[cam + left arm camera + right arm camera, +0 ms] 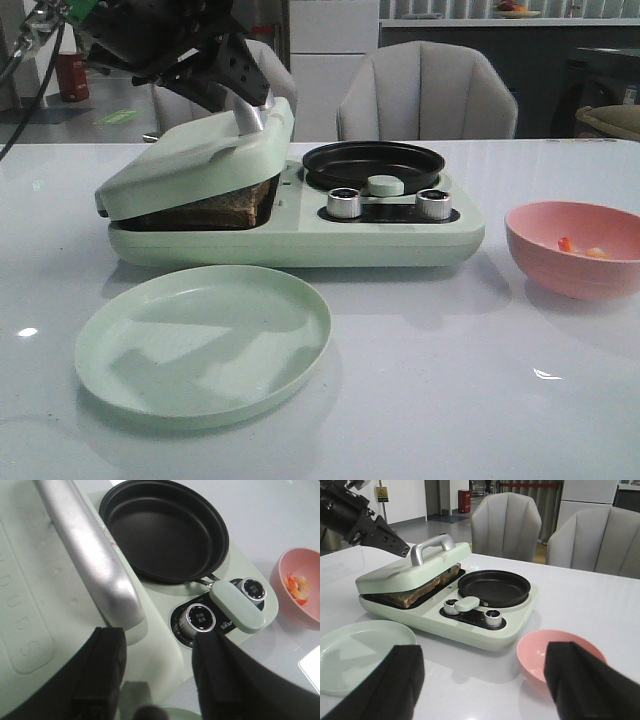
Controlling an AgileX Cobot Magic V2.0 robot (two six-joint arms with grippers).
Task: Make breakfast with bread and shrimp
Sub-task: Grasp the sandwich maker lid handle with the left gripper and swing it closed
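Hovering spread at the lid's handle, your left gripper sits just above the bread under the lid.

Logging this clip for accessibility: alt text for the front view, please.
The left gripper sits at the metal handle of a pale green breakfast maker's lid, resting ajar on bread. An empty green plate lies in front; a pink bowl holds shrimp.

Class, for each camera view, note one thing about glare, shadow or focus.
Front view: small bright glare spots on the table, soft shadow across the green plate. Left wrist view: fingers blurred, silver handle shiny. Right wrist view: fingers dark, unfocused.
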